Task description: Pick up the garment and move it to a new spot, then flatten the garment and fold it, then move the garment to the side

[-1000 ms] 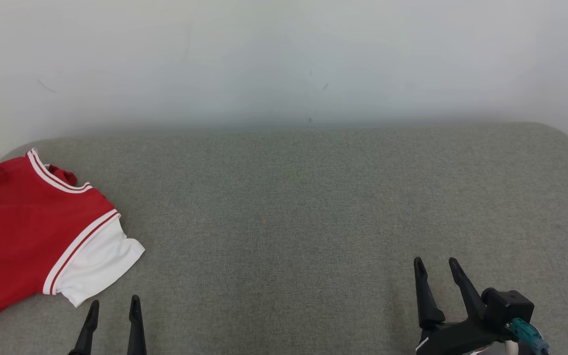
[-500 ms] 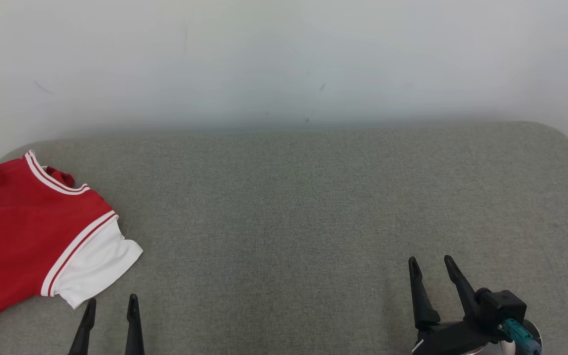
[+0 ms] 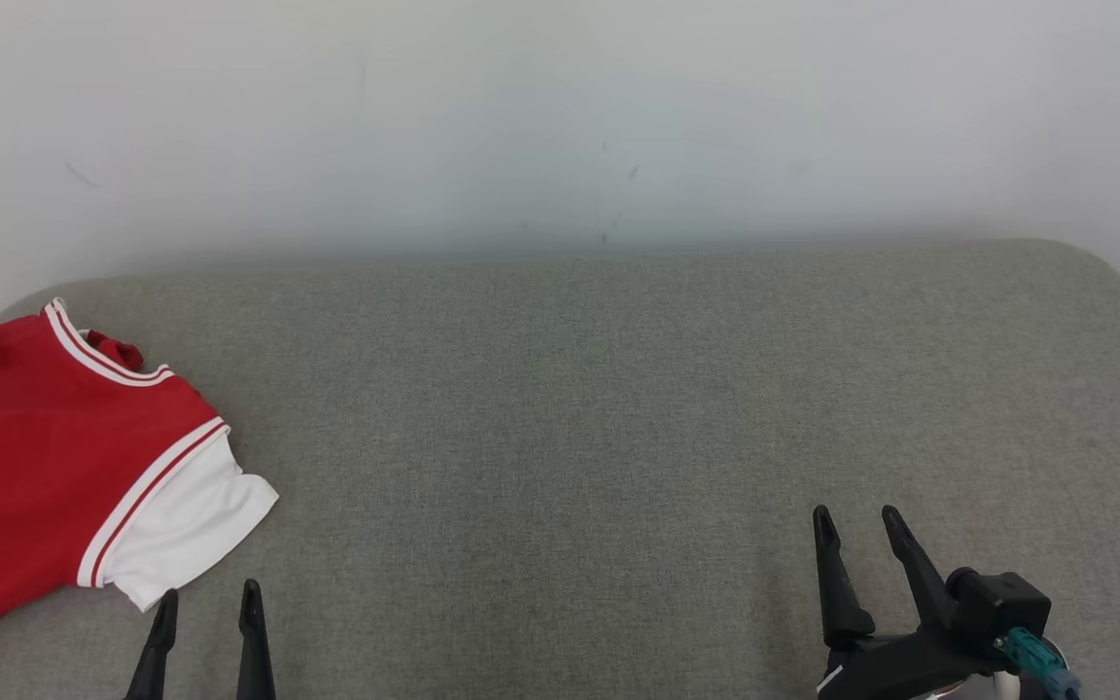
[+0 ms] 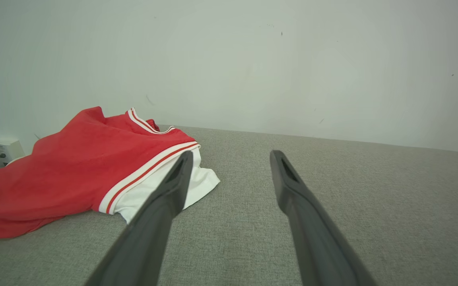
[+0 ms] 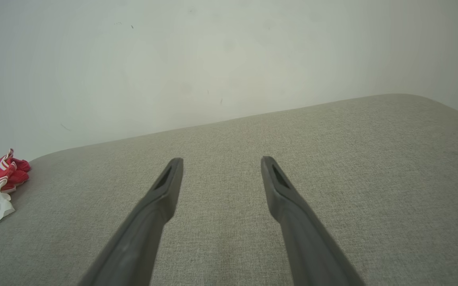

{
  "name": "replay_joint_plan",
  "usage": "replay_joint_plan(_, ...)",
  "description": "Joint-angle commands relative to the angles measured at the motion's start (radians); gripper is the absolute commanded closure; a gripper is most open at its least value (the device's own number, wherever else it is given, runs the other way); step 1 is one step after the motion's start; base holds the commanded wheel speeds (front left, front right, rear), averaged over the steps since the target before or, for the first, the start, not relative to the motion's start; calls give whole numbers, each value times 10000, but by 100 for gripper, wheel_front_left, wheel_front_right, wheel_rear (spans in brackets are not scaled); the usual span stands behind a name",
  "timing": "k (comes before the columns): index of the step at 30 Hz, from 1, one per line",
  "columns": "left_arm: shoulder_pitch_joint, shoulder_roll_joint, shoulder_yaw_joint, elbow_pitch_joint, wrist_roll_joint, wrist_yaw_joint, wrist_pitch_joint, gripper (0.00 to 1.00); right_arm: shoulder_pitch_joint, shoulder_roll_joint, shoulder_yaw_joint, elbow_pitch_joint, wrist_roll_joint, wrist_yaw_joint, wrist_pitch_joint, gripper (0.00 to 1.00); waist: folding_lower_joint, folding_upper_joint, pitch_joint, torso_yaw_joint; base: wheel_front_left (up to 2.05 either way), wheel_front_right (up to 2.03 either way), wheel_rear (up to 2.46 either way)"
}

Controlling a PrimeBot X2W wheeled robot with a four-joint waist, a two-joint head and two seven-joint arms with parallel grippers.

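**A:** One garment [image 3: 54, 457] here: a red shirt with white sleeves and red-and-white striped trim. Where on the grey cushion [image 3: 560, 408] does it lie?

**B:** At the cushion's left end, rumpled rather than spread flat. Its red body runs off the left side of the head view. One white sleeve [image 3: 186, 530] points toward the cushion's front and middle. The striped neckline [image 3: 98, 355] lies toward the cushion's back edge.

**A:** Does anything hold it?

**B:** Nothing grips it. The left gripper [image 3: 209, 593] is at the cushion's front edge, left of the middle, just beside the sleeve's hem. Its two dark fingers are spread apart with only bare grey fabric between them. In the left wrist view one finger crosses in front of the sleeve, and I cannot tell whether it brushes the cloth.

**A:** And the other arm?

**B:** The right gripper [image 3: 857, 515] is over the cushion's front right part, well apart from the shirt. Its fingers are parted too and it carries nothing. In its wrist view the shirt is small at the cushion's far left end.

**A:** Beyond the cushion?

**B:** A pale wall [image 3: 560, 117] with a few faint scuff marks rises behind the cushion's back edge.
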Motion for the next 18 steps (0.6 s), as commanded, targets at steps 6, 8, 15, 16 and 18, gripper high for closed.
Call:
replay_joint_plan(6,149,-53,100,16,30,-87,-58,0,-33,-34,31,42,143,7,34,0,-1,0,17,-24,0,0,0)
replay_joint_plan(8,125,-67,119,24,38,-131,-58,0,-31,-34,24,43,163,7,38,0,-1,0,16,-17,0,0,0)
replay_joint_plan(15,57,-115,171,100,76,-208,-58,0,9,-34,-12,76,219,7,23,0,-1,0,-7,110,0,0,0)
replay_joint_plan(16,48,-119,182,108,80,-221,-60,0,8,-36,-1,87,222,7,18,0,-1,0,-8,146,0,0,0)
replay_joint_plan(18,46,-126,200,139,108,-233,-60,0,22,-34,-17,111,223,7,6,0,-1,0,-11,262,0,0,0)
